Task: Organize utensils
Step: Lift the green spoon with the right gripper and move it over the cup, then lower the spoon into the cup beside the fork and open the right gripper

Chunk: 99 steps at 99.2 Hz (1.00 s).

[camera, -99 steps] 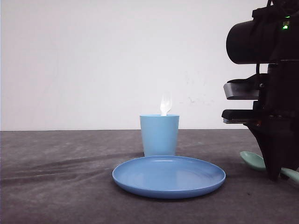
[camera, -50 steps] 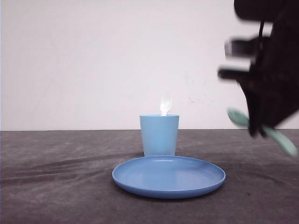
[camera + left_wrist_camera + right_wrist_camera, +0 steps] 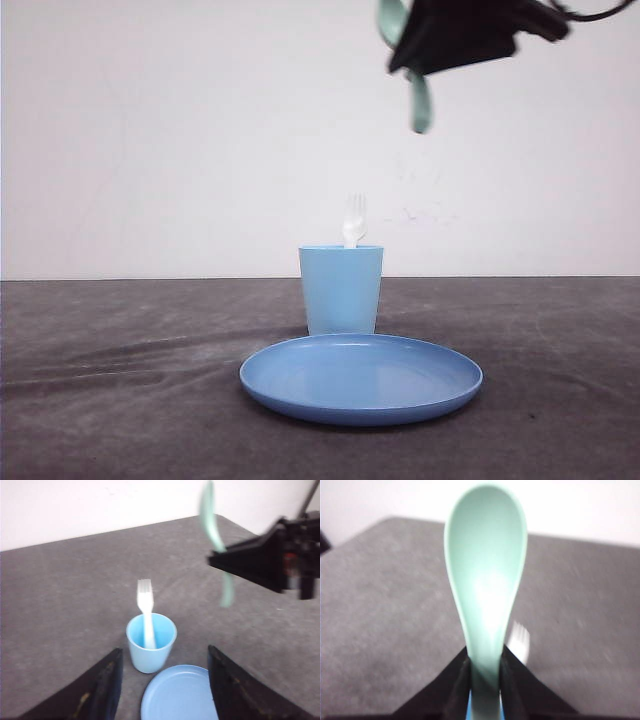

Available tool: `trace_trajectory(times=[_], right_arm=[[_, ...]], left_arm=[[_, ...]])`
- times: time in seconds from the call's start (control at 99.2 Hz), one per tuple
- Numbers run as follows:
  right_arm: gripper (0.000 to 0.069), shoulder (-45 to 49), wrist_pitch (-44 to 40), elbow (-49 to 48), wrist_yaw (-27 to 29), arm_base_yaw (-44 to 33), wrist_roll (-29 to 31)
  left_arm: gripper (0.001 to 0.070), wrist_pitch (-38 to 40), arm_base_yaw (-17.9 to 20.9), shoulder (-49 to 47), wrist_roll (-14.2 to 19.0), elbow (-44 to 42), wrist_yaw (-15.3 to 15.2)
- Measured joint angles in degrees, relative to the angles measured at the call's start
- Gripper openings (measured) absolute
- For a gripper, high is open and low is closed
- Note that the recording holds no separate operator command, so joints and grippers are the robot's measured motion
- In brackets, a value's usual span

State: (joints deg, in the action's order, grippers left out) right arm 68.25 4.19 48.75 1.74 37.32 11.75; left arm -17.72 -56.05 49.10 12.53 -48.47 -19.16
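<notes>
A pale mint-green spoon (image 3: 421, 103) hangs high in the air, above and to the right of the light blue cup (image 3: 341, 290). My right gripper (image 3: 410, 55) is shut on the spoon's middle, so the handle points down and the bowl (image 3: 487, 575) sticks out past the fingers. The white fork (image 3: 354, 222) stands upright in the cup, tines up, and its tines (image 3: 520, 641) show blurred behind the spoon. My left gripper (image 3: 165, 651) is open and empty, held back above the cup (image 3: 150, 642) and the fork (image 3: 145, 605). From there the spoon (image 3: 215, 530) and the right gripper (image 3: 260, 562) also show.
A round blue plate (image 3: 361, 378) lies on the dark grey table (image 3: 120, 380) just in front of the cup, and it shows between my left fingers (image 3: 180, 695). A white wall stands behind the table.
My right gripper has risen from the table at the right and swung up and left with the spoon, which left the tabletop. The fork, cup and plate have not moved.
</notes>
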Motion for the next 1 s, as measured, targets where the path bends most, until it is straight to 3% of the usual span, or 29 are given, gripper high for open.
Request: trace_trajectory(times=[0.272, 0.655, 0.998], right_arm=[[0.0072, 10.43, 8.55, 0.00, 0.00, 0.79, -3.91], [0.0072, 21.53, 18.64, 0.00, -0.20, 0.85, -4.48], [0.0073, 26.23, 20.33, 0.00, -0.20, 1.01, -4.48]], left_arm=[[0.0321, -0.02, 0.00, 0.00, 1.38, 0.00, 0.00], [0.0321, -3.04, 0.00, 0.00, 2.14, 0.00, 0.00], [0.0321, -4.68, 0.00, 0.00, 2.51, 0.00, 0.00]])
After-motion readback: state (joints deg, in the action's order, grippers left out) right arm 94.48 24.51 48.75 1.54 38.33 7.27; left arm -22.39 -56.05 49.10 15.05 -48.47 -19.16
